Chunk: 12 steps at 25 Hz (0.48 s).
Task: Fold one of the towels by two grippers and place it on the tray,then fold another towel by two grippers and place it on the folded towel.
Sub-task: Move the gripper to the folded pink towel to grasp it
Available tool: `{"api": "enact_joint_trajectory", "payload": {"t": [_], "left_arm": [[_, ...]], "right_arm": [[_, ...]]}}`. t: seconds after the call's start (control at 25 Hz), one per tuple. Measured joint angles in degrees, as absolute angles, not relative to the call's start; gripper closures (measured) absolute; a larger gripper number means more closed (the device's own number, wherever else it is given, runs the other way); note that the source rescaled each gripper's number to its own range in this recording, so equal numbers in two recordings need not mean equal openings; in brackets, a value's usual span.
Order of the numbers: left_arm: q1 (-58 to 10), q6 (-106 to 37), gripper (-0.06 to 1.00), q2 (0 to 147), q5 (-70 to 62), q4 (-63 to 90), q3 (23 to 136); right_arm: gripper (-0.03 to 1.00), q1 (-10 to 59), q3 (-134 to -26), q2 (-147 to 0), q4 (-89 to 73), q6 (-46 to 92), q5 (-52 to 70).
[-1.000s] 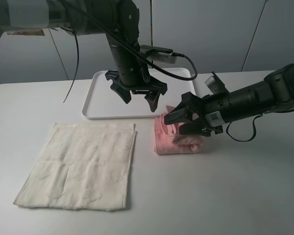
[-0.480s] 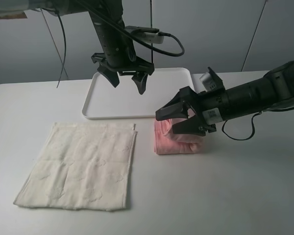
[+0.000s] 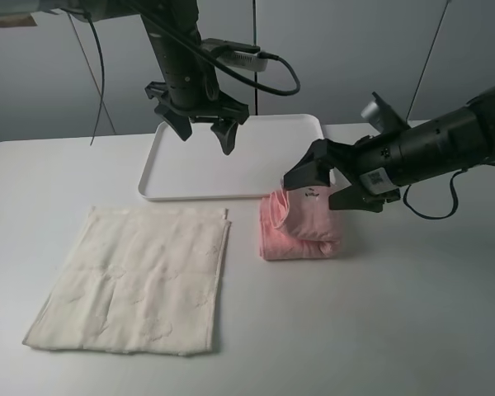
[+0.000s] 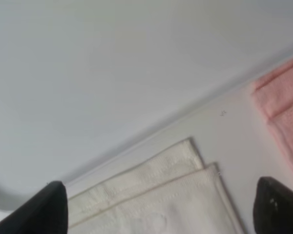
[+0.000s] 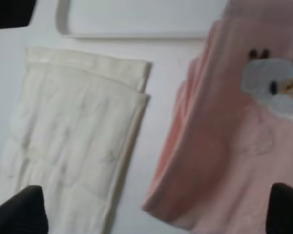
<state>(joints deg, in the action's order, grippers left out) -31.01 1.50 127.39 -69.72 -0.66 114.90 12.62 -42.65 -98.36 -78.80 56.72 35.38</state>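
The pale pink towel (image 3: 301, 229) lies folded into a thick bundle on the table, just in front of the white tray (image 3: 256, 169). In the right wrist view a small animal patch shows on the pink towel (image 5: 234, 146). My right gripper (image 3: 318, 191) hovers just above its far edge with the jaws wide open, and nothing is held. Higher up, my left gripper (image 3: 205, 136) hangs open over the tray's left half. The cream towel (image 3: 136, 276) lies flat and folded over at the front left. In the left wrist view the cream towel (image 4: 136, 195), the tray (image 4: 112, 73) and the pink towel (image 4: 283, 97) appear.
The tray holds nothing. A narrow strip of table separates the cream towel's right edge from the pink bundle. A black cable loops (image 3: 276, 70) from the left arm above the tray. Bare table extends along the front right.
My right gripper has opened wide and drawn up and back to the right off the pink towel. My left gripper has risen and shifted back and left over the tray.
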Motion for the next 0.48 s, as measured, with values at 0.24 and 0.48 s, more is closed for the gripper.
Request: {"api": "enact_joint_trajectory", "payload": {"t": [0.24, 0.48], "left_arm": [[-28.60, -3.30, -0.03, 126.13, -69.72, 4.29, 114.90], [-26.26, -5.80, -0.03, 122.52, -69.82, 6.82, 114.90]], "right_arm": [[-0.03, 12.62, -43.33, -98.27, -68.74, 47.67, 30.32], [-0.03, 12.62, -51.00, -99.58, -48.49, 30.59, 30.77]]}}
